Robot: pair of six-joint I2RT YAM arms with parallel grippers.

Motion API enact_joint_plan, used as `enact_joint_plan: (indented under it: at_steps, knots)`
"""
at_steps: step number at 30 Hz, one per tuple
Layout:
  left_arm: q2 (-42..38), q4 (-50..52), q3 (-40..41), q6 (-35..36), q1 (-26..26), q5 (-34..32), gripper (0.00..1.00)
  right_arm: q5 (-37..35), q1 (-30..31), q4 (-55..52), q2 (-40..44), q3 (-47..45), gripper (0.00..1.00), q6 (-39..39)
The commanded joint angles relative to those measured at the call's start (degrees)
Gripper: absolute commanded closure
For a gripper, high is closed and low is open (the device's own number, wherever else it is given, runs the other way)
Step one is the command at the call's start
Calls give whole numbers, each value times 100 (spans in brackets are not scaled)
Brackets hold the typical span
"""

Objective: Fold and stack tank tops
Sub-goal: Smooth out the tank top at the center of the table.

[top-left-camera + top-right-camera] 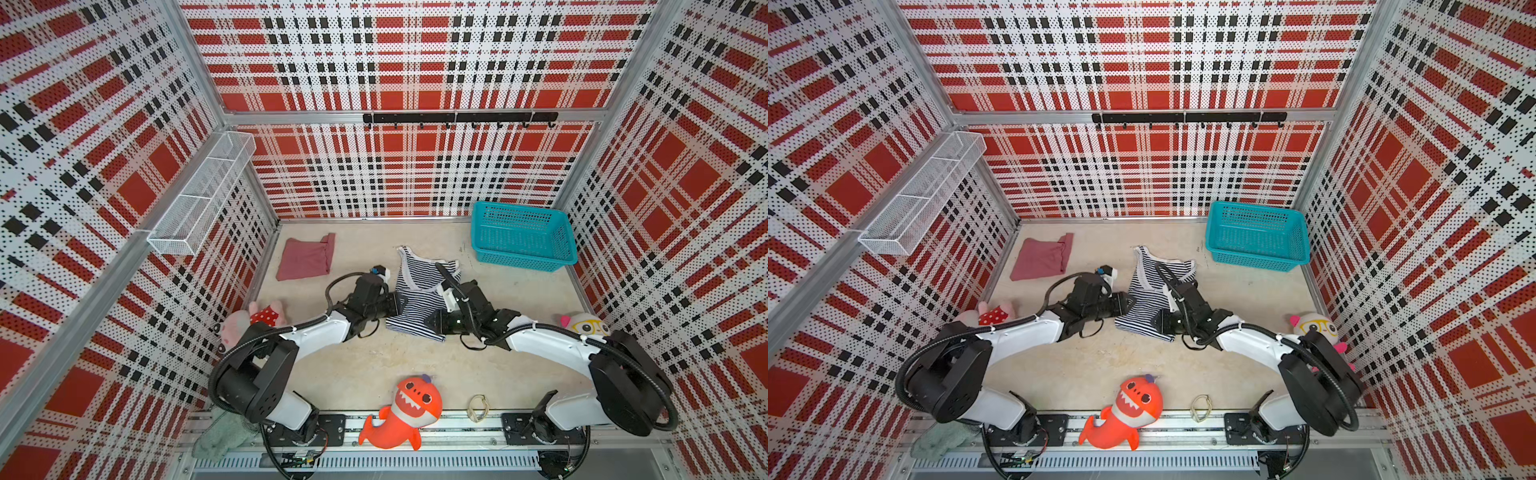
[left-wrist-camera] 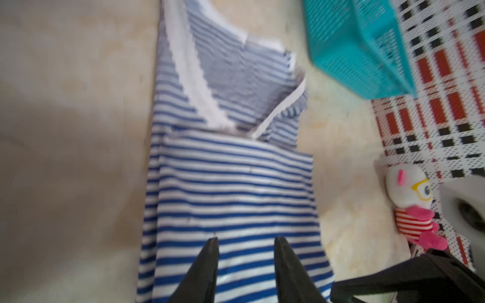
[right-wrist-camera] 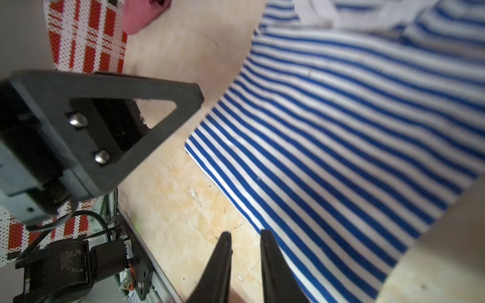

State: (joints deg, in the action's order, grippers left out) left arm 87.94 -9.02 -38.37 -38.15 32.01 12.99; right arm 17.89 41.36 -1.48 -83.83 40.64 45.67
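The striped tank top [image 1: 415, 299] [image 1: 1144, 305] lies flat mid-table, straps toward the back wall. My left gripper [image 1: 401, 305] [image 2: 246, 240] is at its left edge. The jaws are open over the striped cloth [image 2: 231, 183], and nothing is pinched between them. My right gripper [image 1: 428, 322] [image 3: 246, 233] hovers at the near hem [image 3: 341, 131]. It is open by a narrow gap, with bare table showing between the fingers. The rose tank top [image 1: 305, 257] [image 1: 1042, 257] lies folded at the back left, away from both grippers.
A teal basket [image 1: 523, 237] stands at the back right. An orange shark plush [image 1: 403, 411] and a rubber band [image 1: 478, 407] lie near the front rail. A pink plush [image 1: 266, 316] is at the left wall and a white plush [image 1: 584, 326] at the right. A grey-green towel [image 1: 216, 436] hangs at the front left.
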Motion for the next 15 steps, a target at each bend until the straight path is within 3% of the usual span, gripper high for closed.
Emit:
enact_joint_plan:
  at_steps: [1, 7, 15]
  knots:
    - [212, -642, 251, -465, -44, 25, 61, 131, 83, 877, -367, -68, 78, 698]
    - [807, -936, 662, -280, -545, -12, 62, -340, -158, 300, -709, -119, 81, 447]
    - [1020, -901, 626, -106, -716, -4, 64, -725, -403, -382, -495, -571, 80, 153]
